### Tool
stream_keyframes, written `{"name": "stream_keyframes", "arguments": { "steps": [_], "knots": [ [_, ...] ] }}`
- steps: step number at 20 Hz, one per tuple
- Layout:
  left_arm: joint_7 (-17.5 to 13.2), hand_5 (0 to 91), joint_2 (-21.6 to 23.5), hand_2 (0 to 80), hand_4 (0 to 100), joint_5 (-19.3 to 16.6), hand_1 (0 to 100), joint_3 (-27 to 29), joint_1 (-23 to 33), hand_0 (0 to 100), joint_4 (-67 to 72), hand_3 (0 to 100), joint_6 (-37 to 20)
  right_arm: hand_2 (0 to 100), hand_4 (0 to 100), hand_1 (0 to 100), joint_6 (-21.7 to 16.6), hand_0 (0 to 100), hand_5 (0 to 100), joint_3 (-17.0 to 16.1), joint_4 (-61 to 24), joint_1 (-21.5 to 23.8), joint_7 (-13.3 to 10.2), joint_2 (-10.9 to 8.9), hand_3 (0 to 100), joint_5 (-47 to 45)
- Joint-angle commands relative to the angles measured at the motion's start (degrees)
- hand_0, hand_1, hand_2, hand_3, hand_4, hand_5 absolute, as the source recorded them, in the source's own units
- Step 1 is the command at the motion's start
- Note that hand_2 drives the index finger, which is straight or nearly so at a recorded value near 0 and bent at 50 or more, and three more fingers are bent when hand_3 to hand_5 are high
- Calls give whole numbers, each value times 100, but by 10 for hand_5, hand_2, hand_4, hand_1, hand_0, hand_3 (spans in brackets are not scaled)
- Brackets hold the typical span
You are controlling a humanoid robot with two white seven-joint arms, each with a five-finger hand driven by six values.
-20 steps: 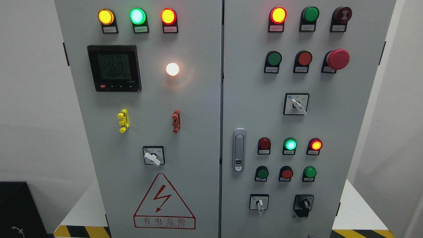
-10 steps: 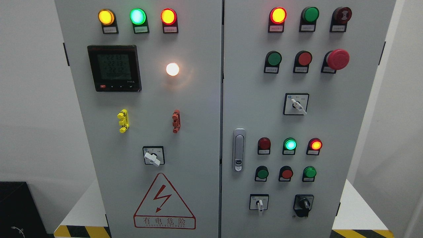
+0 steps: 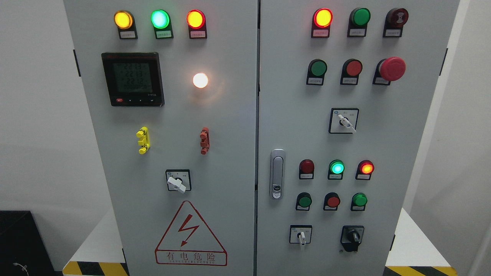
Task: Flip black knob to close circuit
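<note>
A grey electrical cabinet with two doors fills the head view. The black knob sits at the lower right of the right door, its handle pointing roughly straight down. To its left is a small white-handled selector switch. Neither of my hands nor any arm shows in the frame.
The right door carries a red mushroom stop button, a white selector, rows of lamps and push buttons, and a silver door latch. The left door holds a digital meter, a lit white lamp and a white selector.
Only the digits on the meter's display have changed; nothing else has moved.
</note>
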Motion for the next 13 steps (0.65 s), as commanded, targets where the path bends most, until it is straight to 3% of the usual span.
{"name": "stream_keyframes", "arguments": {
  "steps": [1, 13],
  "knots": [
    [0, 0, 0, 0, 0, -123, 0, -114, 0, 0, 123, 0, 3, 0, 0, 45, 43, 0, 0, -69, 149, -206, 12, 5, 0, -42],
    [0, 0, 0, 0, 0, -123, 0, -114, 0, 0, 123, 0, 3, 0, 0, 50, 43, 0, 0, -131, 158, -224, 12, 14, 0, -51]
  ]
}}
